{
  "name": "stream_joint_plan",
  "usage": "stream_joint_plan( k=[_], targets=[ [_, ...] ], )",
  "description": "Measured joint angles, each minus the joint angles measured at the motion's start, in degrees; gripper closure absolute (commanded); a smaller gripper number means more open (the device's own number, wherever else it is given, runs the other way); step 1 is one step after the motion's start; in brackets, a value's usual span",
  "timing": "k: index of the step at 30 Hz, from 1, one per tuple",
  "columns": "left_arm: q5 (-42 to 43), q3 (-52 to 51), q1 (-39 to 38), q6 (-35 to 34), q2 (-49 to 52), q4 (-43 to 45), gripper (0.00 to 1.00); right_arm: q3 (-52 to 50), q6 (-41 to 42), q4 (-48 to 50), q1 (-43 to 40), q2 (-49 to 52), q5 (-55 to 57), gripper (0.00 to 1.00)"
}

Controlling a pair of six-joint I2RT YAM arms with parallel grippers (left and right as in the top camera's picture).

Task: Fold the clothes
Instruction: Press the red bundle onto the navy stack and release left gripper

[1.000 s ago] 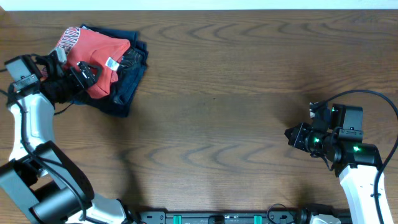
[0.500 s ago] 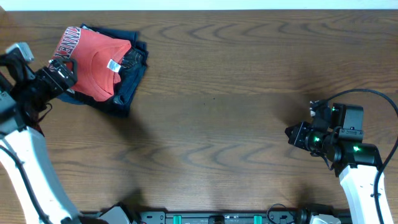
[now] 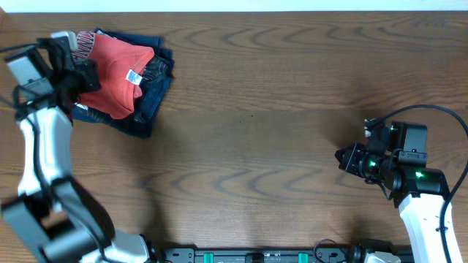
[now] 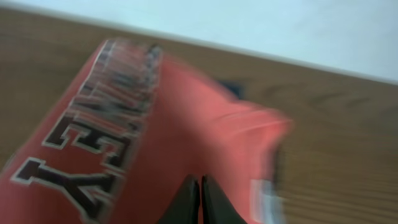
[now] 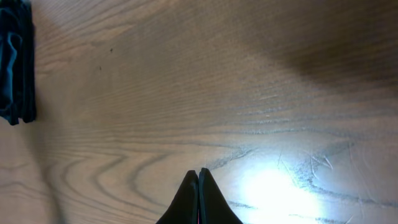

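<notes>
At far left corner of brown wooden table (image 3: 278, 109): crumpled orange-red cotton T-shirt with block lettering (image 3: 113, 62), lying on folded dark navy jeans (image 3: 151, 95). Long axis diagonal, lettered end toward far left, small white neck label (image 3: 132, 75) toward table centre. Left gripper (image 4: 199, 190) at T-shirt's left edge, fingers pressed together over fabric; whether cloth is caught between them, cannot tell. Right gripper (image 5: 198, 180) well apart, fingers pressed together, over wood.

Overhead, close left wrist: same T-shirt (image 3: 113, 62)
</notes>
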Motion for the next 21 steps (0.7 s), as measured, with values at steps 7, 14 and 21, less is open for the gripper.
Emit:
stream_joint_plan(
  k=[7,14,21],
  targets=[
    [-4.5,0.5,0.7,1.0,11.8,6.1,0.92,0.0,2.6,-1.0,0.0,0.0,-0.3,0.99],
    [-5.7,1.2,0.7,-0.7,13.9,12.1,0.88,0.0,3.7,-2.6,0.0,0.0,-0.5,0.99],
    [-6.3,1.2,0.7,-3.9,12.7,11.6,0.56,0.0,3.7,-4.2,0.0,0.0,-0.5,0.99]
  ],
)
